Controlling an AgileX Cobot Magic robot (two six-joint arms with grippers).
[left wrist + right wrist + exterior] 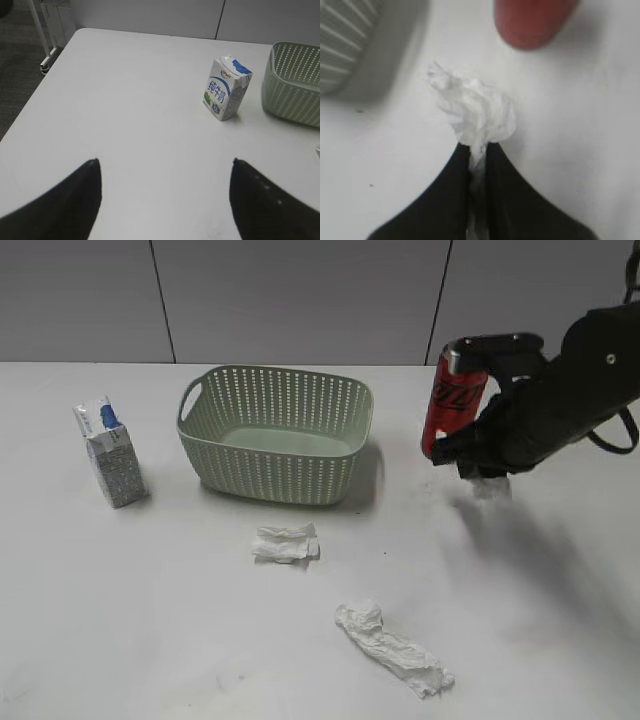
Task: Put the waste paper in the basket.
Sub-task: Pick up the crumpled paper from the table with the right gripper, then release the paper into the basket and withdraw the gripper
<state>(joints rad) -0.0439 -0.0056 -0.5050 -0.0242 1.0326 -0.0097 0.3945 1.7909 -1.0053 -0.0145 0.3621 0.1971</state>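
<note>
The pale green lattice basket [275, 435] stands at the table's middle back; it also shows in the left wrist view [295, 85] and in the right wrist view [345, 40]. My right gripper [478, 147] is shut on a crumpled white paper wad [477, 107], held just above the table right of the basket; the wad hangs below the gripper in the exterior view [490, 487]. A small wad [286, 543] lies in front of the basket. A longer twisted wad [392, 648] lies nearer the front. My left gripper [165, 162] is open and empty over bare table.
A red can [452, 400] stands right of the basket, just behind my right arm; it also shows in the right wrist view [532, 22]. An upright white-grey carton with a blue cap [110, 452] stands left of the basket, also in the left wrist view [226, 89].
</note>
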